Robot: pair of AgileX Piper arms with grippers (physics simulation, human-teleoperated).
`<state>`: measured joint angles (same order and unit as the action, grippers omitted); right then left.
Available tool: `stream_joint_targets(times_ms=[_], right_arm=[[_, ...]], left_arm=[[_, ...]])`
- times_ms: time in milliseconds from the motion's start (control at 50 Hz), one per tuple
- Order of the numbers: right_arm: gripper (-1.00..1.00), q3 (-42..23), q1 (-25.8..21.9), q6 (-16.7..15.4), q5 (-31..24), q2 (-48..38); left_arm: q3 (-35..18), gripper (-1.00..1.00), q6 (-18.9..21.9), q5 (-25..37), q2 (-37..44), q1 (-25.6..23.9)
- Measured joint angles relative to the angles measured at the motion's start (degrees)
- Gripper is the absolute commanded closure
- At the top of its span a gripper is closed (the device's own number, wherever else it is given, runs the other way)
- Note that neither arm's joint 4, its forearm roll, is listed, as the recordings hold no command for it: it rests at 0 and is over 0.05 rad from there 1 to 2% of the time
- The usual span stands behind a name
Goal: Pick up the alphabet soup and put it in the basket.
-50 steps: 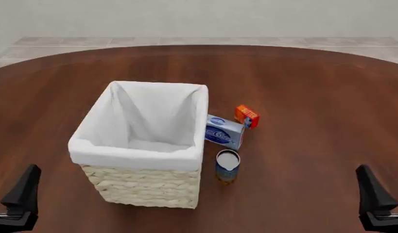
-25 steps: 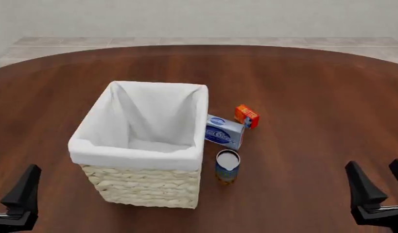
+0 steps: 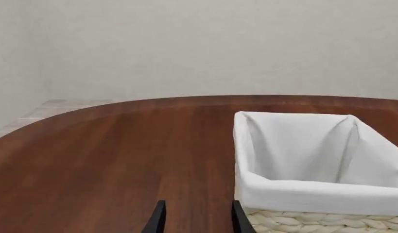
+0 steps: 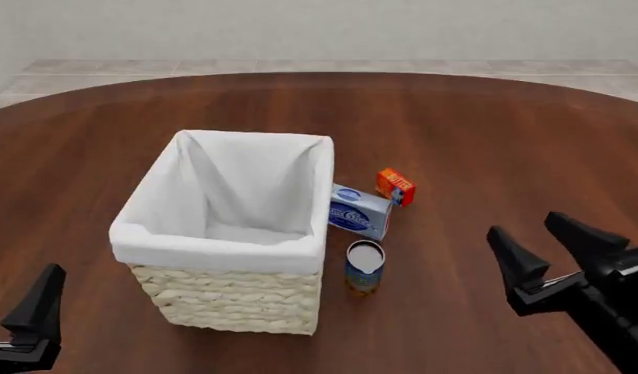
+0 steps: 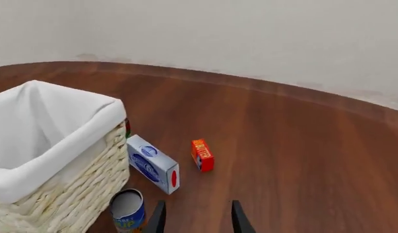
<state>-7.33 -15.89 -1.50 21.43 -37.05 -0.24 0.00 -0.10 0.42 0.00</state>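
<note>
Nothing is done yet: the alphabet soup (image 4: 364, 267) stands upright on the table, untouched, just beside the basket (image 4: 230, 300) at its near right corner. I have the right gripper (image 4: 551, 243) nearest me, well to the right of the basket, fingers spread wide and empty. The left gripper (image 4: 35, 304) sits off the basket's near left side, its fingers apart with nothing between them. The can shows a silver-white flat top and a blue label going yellow-orange lower down. Beyond it, a blue box (image 4: 359, 211) touches the basket's right wall; farther on sits a small orange box (image 4: 395, 187). Grasp, lift and drop all remain.
</note>
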Motion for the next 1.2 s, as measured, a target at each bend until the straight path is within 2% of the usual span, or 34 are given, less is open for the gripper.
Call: stream_joint_targets(times_ms=[320,460,840,1200], right_arm=[[-1.0,-6.0,-6.5,-2.2,4.7,-16.4],[-1.0,-8.1,-8.4,-2.4,5.2,-21.7],[-1.0,-12.9,-14.1,-1.6,2.8,-28.9],[-1.0,-15.5,-17.0,-1.1,4.0,-35.6]], left_arm=[[0.0,-1.0,0.0,0.0,0.0,0.0],[0.0,-1.0,0.0,0.0,0.0,0.0],[0.0,-1.0,0.0,0.0,0.0,0.0],[0.0,-1.0,0.0,0.0,0.0,0.0]])
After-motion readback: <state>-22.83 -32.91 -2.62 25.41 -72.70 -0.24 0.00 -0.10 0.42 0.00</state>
